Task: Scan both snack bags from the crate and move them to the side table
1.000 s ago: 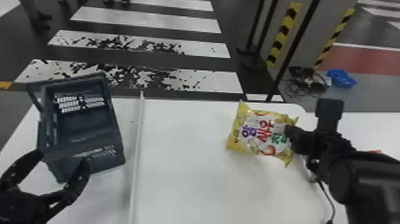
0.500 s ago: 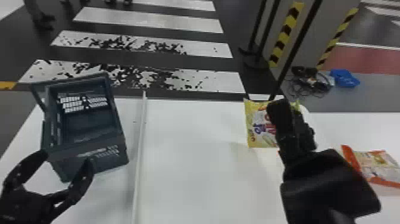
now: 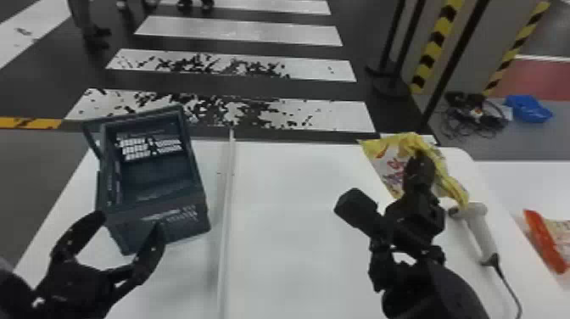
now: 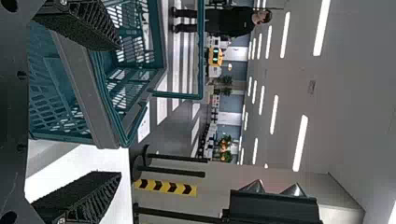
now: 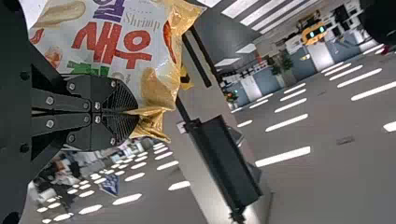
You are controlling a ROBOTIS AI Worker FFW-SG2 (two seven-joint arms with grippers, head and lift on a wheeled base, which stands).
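My right gripper [image 3: 419, 167] is clamped on the yellow snack bag [image 3: 390, 161], its fingers pinching a wrinkled, golden foil edge. The bag is plump and glossy, with a pale printed face and yellow borders, at the far right part of the white table [image 3: 288, 254]; I can't tell whether it touches the surface. Just beside its lower corner is the handheld scanner [image 3: 481, 225], smooth, pale and rounded, trailing a dark cable [image 3: 504, 275]. At the right edge of my head view, the second snack bag [image 3: 551, 246], crinkly with an orange-red band, lies on the side table [image 3: 526, 180]. Well to the left sits the crate [image 3: 157, 225], dark blue-green, with latticed walls and an open top. My left gripper [image 3: 129, 224] is at its near wall, fingers spread apart.
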